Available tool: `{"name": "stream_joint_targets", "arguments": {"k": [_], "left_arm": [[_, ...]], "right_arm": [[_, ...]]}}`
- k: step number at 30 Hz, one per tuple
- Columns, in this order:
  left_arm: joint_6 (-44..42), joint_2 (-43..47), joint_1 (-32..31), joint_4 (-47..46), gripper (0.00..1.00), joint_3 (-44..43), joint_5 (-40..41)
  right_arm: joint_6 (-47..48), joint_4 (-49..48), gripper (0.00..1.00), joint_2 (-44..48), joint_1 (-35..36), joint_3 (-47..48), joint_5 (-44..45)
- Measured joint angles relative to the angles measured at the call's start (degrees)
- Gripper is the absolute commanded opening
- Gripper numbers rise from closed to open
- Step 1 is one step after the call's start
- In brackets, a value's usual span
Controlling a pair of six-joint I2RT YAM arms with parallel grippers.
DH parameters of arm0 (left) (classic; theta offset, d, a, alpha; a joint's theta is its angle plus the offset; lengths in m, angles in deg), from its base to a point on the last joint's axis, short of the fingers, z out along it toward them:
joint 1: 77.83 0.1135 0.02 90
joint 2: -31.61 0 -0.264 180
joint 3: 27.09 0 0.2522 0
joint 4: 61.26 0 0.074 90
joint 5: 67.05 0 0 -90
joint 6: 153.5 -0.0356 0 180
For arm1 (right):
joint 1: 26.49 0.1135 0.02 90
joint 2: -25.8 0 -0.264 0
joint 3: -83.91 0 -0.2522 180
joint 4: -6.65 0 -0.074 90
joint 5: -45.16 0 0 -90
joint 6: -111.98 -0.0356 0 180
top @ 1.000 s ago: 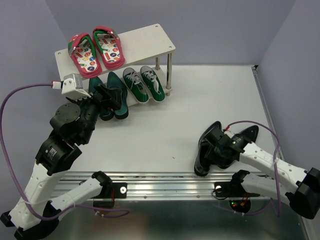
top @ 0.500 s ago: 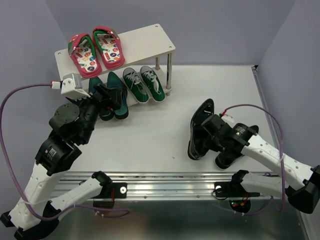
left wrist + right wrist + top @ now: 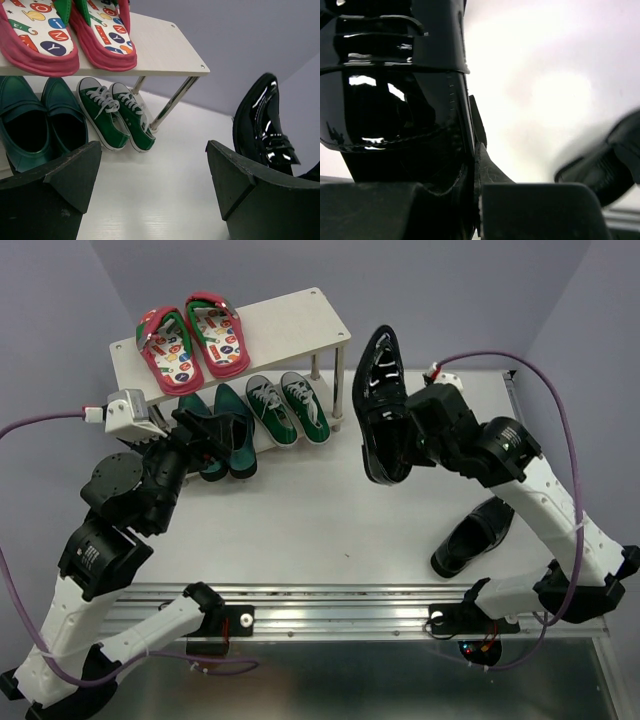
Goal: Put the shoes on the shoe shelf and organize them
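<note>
Teal shoes [image 3: 240, 445] and green sneakers [image 3: 290, 410] sit on the shelf [image 3: 290, 325]; right pincer [image 3: 405, 445] grasps one black shoe [image 3: 378, 390], its mate [image 3: 475, 535] on the counter [image 3: 300, 520]; left pincer [image 3: 155, 195] released.

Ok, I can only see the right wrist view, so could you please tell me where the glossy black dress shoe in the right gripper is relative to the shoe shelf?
Observer: The right gripper holds the glossy black dress shoe just off the right end of the off-white two-tier shoe shelf, toe pointing away from the arms.
Operator: Thank you, is there room on top of it?
Observer: The left half of its top carries red flip-flops with patterned insoles; the right half is bare.
Operator: And underneath?
Observer: There, glossy dark teal dress shoes and green canvas sneakers with white laces sit side by side, teal on the left.
</note>
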Motion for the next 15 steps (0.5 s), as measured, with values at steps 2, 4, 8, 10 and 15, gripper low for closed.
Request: {"name": "stream_joint_targets", "arguments": {"k": [2, 4, 8, 10, 15], "left_arm": [[0.00, 0.15, 0.00, 0.42, 0.97, -0.44, 0.17], [0.02, 0.31, 0.00, 1.01, 0.97, -0.90, 0.28], [0.22, 0.52, 0.00, 1.90, 0.97, -1.95, 0.50], [0.33, 0.76, 0.00, 2.47, 0.97, -2.38, 0.55], [1.31, 1.84, 0.00, 4.33, 0.97, -2.91, 0.83]], "right_arm": [[4.09, -1.03, 0.01, -4.20, 0.00, 7.37, 0.00], [7.72, -1.51, 0.01, -7.93, 0.00, 13.94, -0.15], [14.88, -4.48, 0.01, -13.53, 0.02, 24.11, -1.11], [17.84, -7.32, 0.01, -15.63, 0.00, 27.39, -1.57], [24.28, -16.00, 0.01, -22.18, 0.00, 35.08, -4.28]]}}
